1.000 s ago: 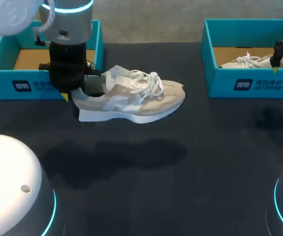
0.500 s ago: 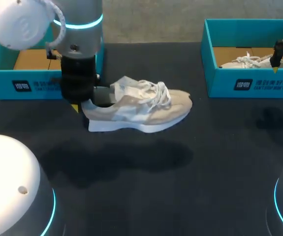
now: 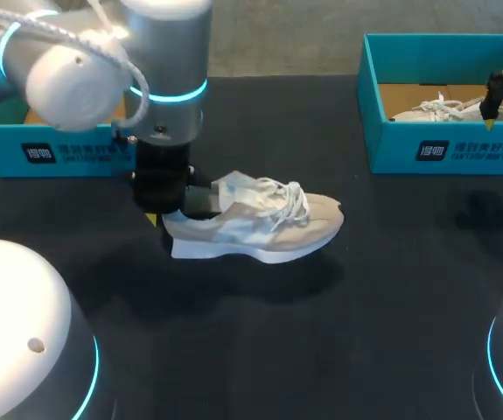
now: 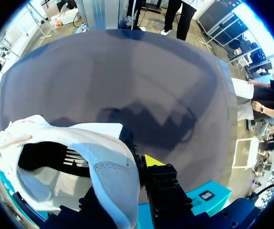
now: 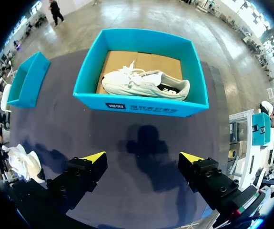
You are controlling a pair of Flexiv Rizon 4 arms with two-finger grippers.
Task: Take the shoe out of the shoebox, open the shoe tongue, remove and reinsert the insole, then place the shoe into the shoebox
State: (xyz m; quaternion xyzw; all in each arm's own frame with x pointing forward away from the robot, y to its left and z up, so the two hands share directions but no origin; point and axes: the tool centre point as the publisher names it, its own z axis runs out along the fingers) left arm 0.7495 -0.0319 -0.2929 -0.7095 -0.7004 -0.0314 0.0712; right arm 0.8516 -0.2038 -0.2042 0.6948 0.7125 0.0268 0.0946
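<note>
One beige shoe [image 3: 264,226], white laces [image 3: 289,198], white sole [image 3: 234,252]

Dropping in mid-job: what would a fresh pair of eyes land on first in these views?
First, the pale shoe upright at mid-table, with the left tool clamped on its heel collar. Next, the teal shoebox at the table's right rear, which holds a second shoe. The right tool hangs open above the table in front of it.

Dark desk [image 3: 391,306], a second teal box [image 3: 448,150] at its far right corner, a pale laced sneaker [image 3: 435,109] lying on brown cardboard inside
</note>
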